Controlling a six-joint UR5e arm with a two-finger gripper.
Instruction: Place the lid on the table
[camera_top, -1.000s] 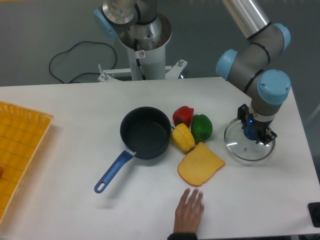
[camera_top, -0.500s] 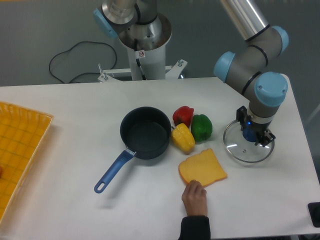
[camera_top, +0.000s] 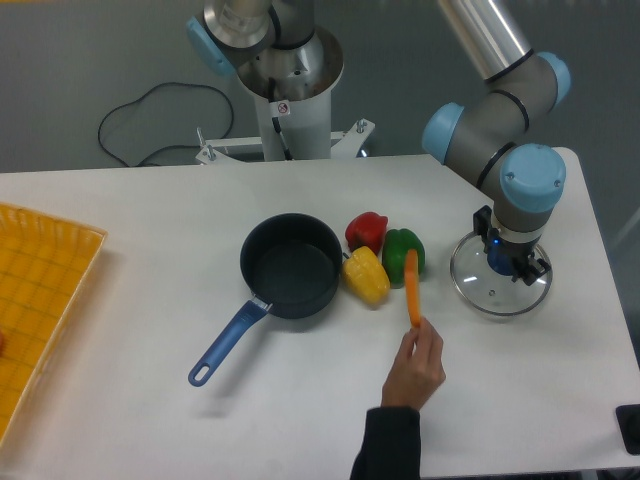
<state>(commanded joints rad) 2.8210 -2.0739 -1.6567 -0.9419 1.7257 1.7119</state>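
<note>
The fixed camera shows, nearest, a person's hand (camera_top: 415, 358) reaching in from the front edge and holding an orange slab (camera_top: 412, 288) upright on its edge, just in front of the peppers. Behind it sit the yellow pepper (camera_top: 366, 276), the green pepper (camera_top: 400, 252) and the red pepper (camera_top: 366, 230), bunched beside the pan (camera_top: 291, 265), whose blue handle points toward the front left. A yellow tray (camera_top: 40, 290) lies at the far left. To the right, the lid (camera_top: 499, 287) appears to lie flat on the white desk (camera_top: 150, 220), well clear of the pan and just right of the green pepper. The claw (camera_top: 508, 262) stands straight down over the lid's centre, its fingers at the blue knob; whether it grips the knob or has let go I cannot tell, as the wrist hides the tips. If the lid does rest flat, the sound move is to open the fingers fully before any lift, then rise straight up, so the knob is not dragged and the glass does not skid. The hand is near, so a slow vertical retreat is safer than a sideways swing.
</note>
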